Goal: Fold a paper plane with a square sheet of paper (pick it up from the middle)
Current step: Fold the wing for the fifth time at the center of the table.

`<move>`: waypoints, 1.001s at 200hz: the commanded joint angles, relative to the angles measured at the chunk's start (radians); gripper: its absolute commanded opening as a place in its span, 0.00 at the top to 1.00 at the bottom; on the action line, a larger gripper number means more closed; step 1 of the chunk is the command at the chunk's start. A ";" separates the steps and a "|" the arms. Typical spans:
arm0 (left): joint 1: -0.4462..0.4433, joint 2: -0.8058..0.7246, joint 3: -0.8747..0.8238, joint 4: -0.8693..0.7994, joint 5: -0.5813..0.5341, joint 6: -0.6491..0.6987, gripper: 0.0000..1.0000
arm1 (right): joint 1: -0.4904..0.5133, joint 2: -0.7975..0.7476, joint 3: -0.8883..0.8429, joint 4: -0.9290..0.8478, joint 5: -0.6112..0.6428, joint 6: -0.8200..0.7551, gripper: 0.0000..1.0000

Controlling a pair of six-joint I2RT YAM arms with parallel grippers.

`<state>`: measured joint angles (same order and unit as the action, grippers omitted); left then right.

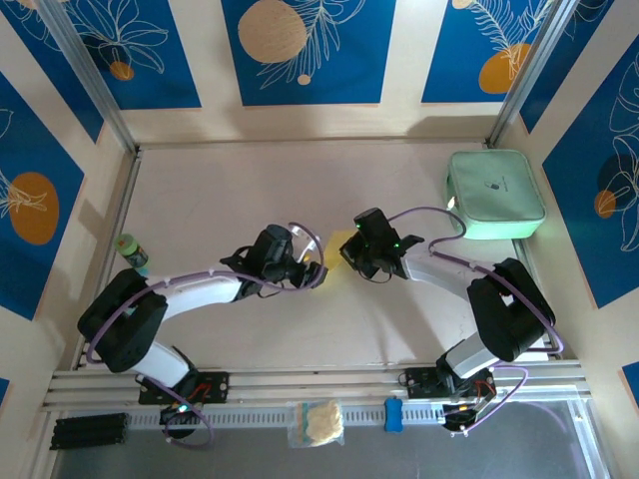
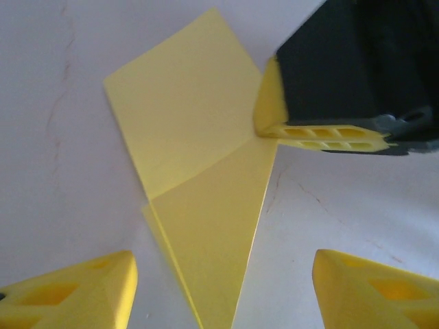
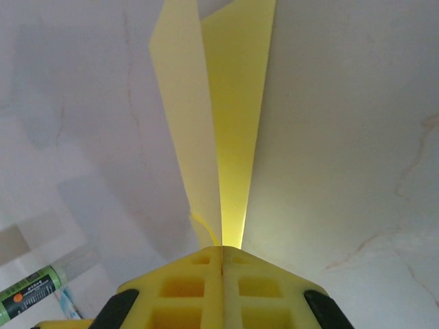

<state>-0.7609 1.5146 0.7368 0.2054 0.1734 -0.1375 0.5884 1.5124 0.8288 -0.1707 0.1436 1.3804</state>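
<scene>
Yellow fingertips (image 3: 147,295) of the right gripper (image 3: 221,255) sit closest in the right wrist view. They are pressed flat together, pinching one end of the paper plane (image 3: 233,103). Its two yellow layers fan out from the pinch, away from the camera, over the pale table (image 3: 357,137). A green labelled tube (image 3: 27,291) lies at the lower left of that view.

Seen from the left wrist camera, the left gripper (image 2: 223,291) has its two yellow fingers spread wide at the bottom corners. The narrow end of the folded paper runs between them, and neither finger appears to touch it. The right gripper clamps the paper's right edge, where a crease meets it.

From above, both arms reach toward the middle of the table, their grippers almost nose to nose with the yellow paper between them. A mint-green case (image 1: 496,193) sits at the far right, well apart. A cream wad in a clear bag (image 1: 318,422) lies on the near rail.
</scene>
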 commanded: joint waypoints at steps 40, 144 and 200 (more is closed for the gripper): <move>-0.036 0.103 -0.056 0.238 0.129 0.361 0.39 | -0.023 -0.032 0.027 -0.085 -0.033 0.097 1.00; -0.043 0.240 -0.033 0.301 0.155 0.416 0.66 | -0.040 -0.015 0.041 -0.117 -0.062 0.108 1.00; -0.044 0.242 -0.040 0.304 0.120 0.417 0.76 | -0.043 0.001 0.049 -0.127 -0.083 0.111 1.00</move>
<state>-0.7975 1.7466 0.6796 0.4896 0.2955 0.2615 0.5495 1.5127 0.8501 -0.2638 0.0891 1.4750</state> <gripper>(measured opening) 0.254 0.048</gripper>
